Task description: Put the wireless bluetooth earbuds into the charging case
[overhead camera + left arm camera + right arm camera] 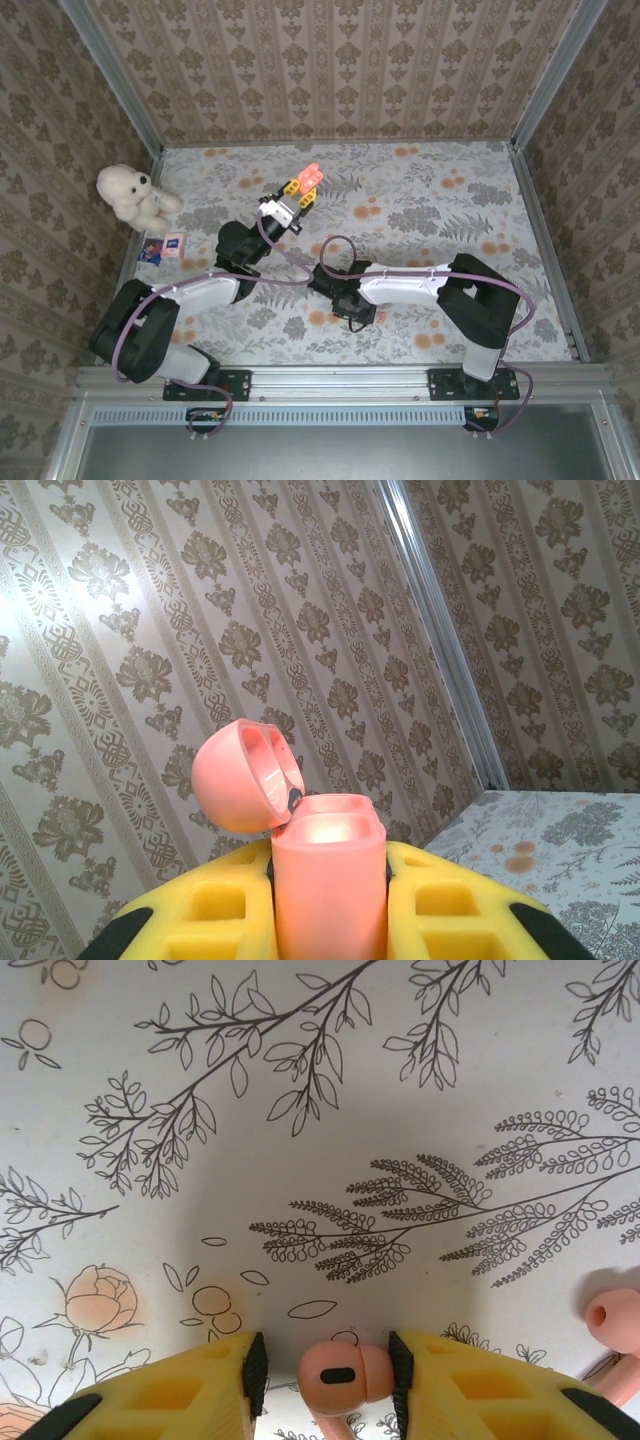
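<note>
The left gripper clenches the open charging case upright to receive the earbud lying between the jaws of the right gripper; whether these already grasp it, I cannot tell.

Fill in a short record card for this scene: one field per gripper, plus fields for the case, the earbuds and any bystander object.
Left gripper: shut on the charging case
Case: orange-pink, upright, lid hinged open
Right gripper: low over the table, open, fingers either side of an earbud
Other earbud: second earbud lying on the table nearby
Bystander: white teddy bear at the table's far left
</note>
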